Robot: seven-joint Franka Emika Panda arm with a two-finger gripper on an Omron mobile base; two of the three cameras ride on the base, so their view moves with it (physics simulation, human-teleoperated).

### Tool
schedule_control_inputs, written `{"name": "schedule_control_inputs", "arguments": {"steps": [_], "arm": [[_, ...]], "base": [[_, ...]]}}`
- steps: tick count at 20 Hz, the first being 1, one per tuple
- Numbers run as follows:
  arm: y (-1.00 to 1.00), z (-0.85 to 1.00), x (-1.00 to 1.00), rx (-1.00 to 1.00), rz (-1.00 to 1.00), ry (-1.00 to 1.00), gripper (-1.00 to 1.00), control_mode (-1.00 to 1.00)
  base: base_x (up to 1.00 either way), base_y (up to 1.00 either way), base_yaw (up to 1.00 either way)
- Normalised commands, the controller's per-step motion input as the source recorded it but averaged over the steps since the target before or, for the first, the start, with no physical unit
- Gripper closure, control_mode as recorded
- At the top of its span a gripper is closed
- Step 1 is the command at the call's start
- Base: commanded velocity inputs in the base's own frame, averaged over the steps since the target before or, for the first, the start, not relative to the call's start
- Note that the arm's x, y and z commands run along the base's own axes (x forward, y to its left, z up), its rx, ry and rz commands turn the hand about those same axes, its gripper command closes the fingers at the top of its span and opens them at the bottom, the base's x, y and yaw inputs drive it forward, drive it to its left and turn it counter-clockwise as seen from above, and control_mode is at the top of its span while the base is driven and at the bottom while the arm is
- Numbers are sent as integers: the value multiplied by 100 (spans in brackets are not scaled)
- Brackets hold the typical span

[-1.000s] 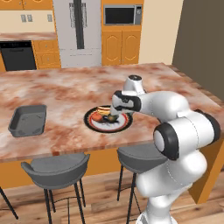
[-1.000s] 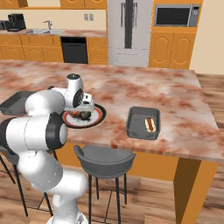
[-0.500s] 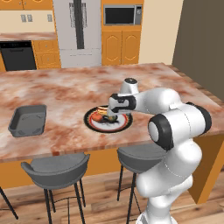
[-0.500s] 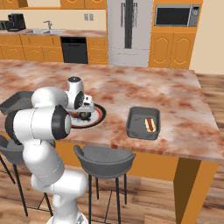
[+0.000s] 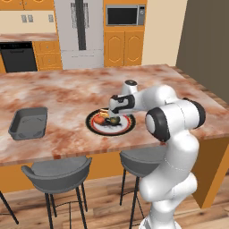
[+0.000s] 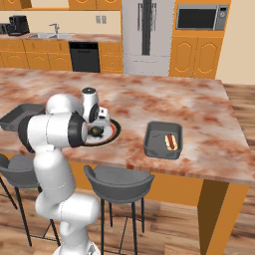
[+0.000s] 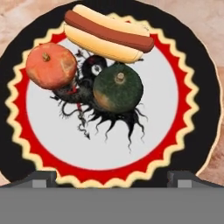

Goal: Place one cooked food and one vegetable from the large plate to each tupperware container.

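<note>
We see the hand [image 5: 117, 109] poised low over the large plate [image 5: 125, 127], its fingers spread wide with nothing between them; in the hand view only the two dark fingertips [image 7: 39, 178] rise at the bottom edge, cut off below. In the right base view the white arm covers much of the plate [image 6: 112, 130], so we make out just its right rim and a dark round vegetable [image 6: 95, 131].

From the hand view we see a hot dog [image 7: 107, 38] lying across the plate's far side, a reddish-orange round vegetable [image 7: 51, 65] beside it, and a dark green round one [image 7: 118, 87] in the middle, touching the bun. We cannot name either vegetable with certainty.

One tupperware container [image 6: 163, 140] sits to the plate's right holding a hot dog [image 6: 171, 141]; the other tupperware container [image 5: 29, 122] lies well to the left, and its inside looks bare.

All rest on a marbled reddish counter [image 5: 67, 94]. Two grey stools [image 5: 57, 172] stand in front. Behind are orange cabinets [image 5: 120, 47], a steel fridge [image 5: 80, 31], a microwave [image 5: 125, 15] and a black dishwasher [image 6: 84, 57].
</note>
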Motion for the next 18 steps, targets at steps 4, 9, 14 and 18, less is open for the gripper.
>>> {"name": "schedule_control_inputs", "arguments": {"steps": [4,9,14,18], "arm": [[4,-37,32,0,0,0,-100,-100],[2,-25,26,0,0,0,-100,-100],[2,-12,27,0,0,0,-100,-100],[13,-14,27,0,0,0,-100,-100]], "base": [[0,0,0],[0,0,0],[0,0,0],[0,0,0]]}}
